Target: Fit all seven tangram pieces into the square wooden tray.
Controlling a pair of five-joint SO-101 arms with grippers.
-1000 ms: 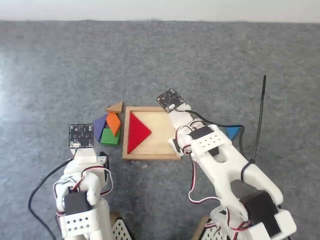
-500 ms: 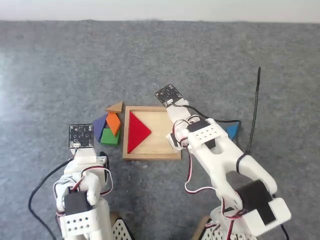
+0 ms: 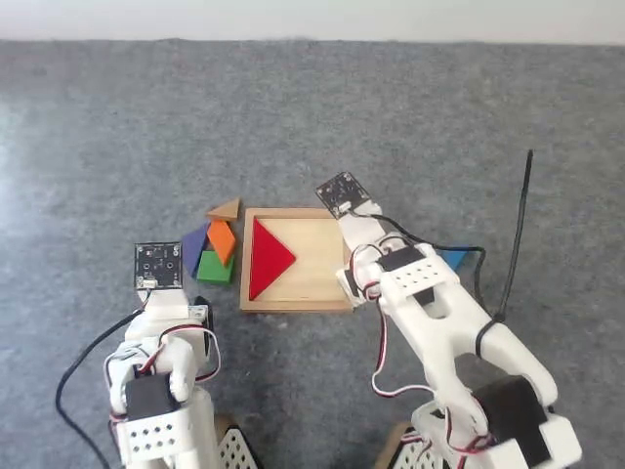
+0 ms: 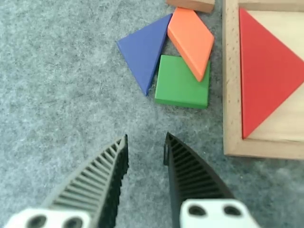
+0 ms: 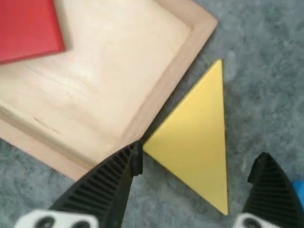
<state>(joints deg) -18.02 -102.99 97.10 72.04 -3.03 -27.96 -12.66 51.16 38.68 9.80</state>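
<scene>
Carpet [image 3: 117, 117] first: grey, all over the table. Tray [image 3: 293, 306] sits mid-table with just the red triangle [image 3: 269, 256] in it, along the side nearer the left arm. Right wrist view picks up the yellow triangle [image 5: 199, 137] flat on the carpet, one corner right up against the tray's outer edge. Right claw [image 5: 199, 161] straddles it, spread wide, gripping nothing. High view adds a light blue piece [image 3: 454, 259] past that arm. Left wrist view has the blue triangle [image 4: 142, 50], green square [image 4: 182, 87] and orange piece [image 4: 192, 40] bunched beside the tray. Left claw [image 4: 146, 140] hovers near the square, slightly parted, empty.
</scene>
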